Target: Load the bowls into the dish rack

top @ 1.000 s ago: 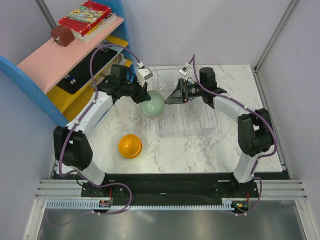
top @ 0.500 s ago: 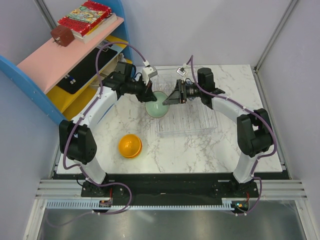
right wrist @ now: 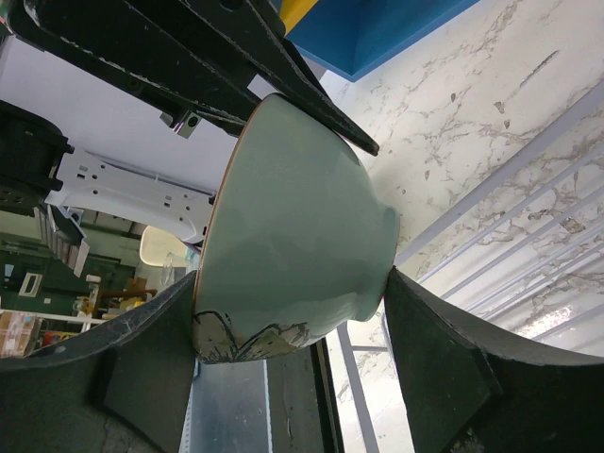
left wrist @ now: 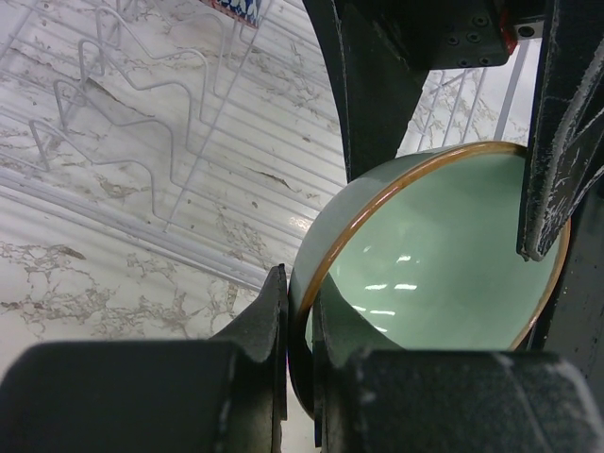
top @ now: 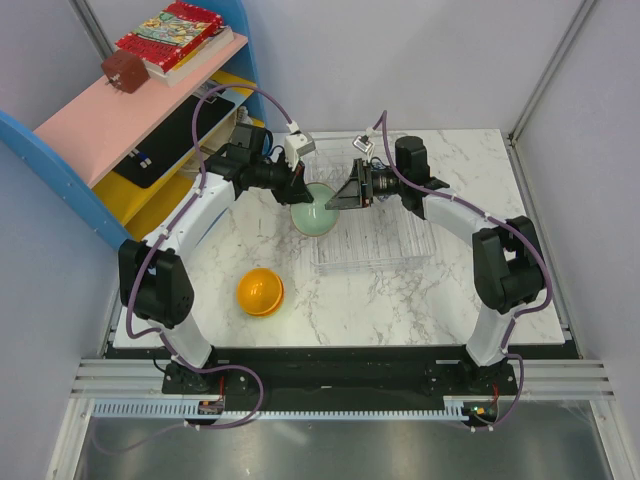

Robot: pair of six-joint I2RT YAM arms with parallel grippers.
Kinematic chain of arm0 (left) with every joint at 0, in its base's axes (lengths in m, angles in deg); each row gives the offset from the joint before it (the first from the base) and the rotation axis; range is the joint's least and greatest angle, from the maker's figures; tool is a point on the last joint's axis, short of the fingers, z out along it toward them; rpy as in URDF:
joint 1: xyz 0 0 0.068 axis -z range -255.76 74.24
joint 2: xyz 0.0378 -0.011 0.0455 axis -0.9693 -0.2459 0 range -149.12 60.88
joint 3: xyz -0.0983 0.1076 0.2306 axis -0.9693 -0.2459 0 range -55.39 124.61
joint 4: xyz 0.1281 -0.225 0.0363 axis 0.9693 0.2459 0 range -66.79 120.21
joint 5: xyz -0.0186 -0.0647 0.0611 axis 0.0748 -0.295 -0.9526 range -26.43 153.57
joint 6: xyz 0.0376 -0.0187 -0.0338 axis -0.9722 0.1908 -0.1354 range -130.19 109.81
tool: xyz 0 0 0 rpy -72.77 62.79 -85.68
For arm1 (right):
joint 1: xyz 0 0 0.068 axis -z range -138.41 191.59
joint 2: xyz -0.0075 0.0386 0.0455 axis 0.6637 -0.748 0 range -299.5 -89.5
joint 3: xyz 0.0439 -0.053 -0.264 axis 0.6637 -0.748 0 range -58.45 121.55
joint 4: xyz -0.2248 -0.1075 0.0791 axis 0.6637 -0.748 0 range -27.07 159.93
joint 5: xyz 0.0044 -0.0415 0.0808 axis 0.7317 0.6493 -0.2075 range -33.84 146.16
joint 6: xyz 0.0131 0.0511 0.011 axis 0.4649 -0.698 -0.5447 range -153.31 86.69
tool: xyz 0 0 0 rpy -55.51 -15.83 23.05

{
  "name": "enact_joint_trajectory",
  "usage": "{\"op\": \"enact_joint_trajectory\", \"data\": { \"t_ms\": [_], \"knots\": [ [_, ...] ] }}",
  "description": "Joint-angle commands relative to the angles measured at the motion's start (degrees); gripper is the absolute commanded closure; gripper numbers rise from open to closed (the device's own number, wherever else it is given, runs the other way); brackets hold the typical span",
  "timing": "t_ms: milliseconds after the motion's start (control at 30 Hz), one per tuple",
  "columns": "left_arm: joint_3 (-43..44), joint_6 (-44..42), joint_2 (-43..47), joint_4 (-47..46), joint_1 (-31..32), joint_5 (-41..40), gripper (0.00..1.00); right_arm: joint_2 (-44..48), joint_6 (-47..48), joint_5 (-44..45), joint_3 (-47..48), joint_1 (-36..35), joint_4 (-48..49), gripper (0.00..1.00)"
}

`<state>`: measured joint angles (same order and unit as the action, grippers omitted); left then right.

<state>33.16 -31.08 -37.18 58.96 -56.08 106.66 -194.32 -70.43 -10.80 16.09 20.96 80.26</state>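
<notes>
A pale green bowl (top: pixel 318 212) with a brown rim hangs on edge over the left rim of the clear dish rack (top: pixel 385 245). My left gripper (top: pixel 298 190) is shut on its rim (left wrist: pixel 326 255), one finger inside and one outside. My right gripper (top: pixel 337 198) reaches in from the right. In the right wrist view its fingers (right wrist: pixel 151 359) press the bowl (right wrist: pixel 293 208) at the rim and at the foot. An orange-yellow bowl (top: pixel 260 291) lies on the table at the front left. The other bowls are out of view.
The blue-and-pink shelf unit (top: pixel 120 120) with books stands at the back left, close behind my left arm. Thin wire prongs of the rack (left wrist: pixel 123 104) stand just below and right of the held bowl. Marble tabletop (top: pixel 380 300) lies in front of the rack.
My left arm carried the green bowl a little right, to the rack's left rim. My right gripper's fingers then came together onto the bowl.
</notes>
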Motion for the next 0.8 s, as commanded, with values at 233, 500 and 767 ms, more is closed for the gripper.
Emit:
{"op": "enact_joint_trajectory", "data": {
  "t_ms": [233, 500, 767],
  "knots": [
    [3.3, 1.2, 0.0, -1.5, 0.8, 5.3, 0.84, -1.7, -7.7, -3.1, -1.7, 0.0, 12.2, 1.0],
    [2.5, 0.8, 0.6, -1.4, 0.7, 5.1, 0.51, -1.7, -5.2, -0.8, -1.3, 0.1, 8.6, 1.0],
    [0.3, 2.4, 2.9, -2.4, -2.4, 5.5, 0.16, -1.4, -0.2, 2.8, -0.1, 0.8, 1.9, 1.0]
  ]
}}
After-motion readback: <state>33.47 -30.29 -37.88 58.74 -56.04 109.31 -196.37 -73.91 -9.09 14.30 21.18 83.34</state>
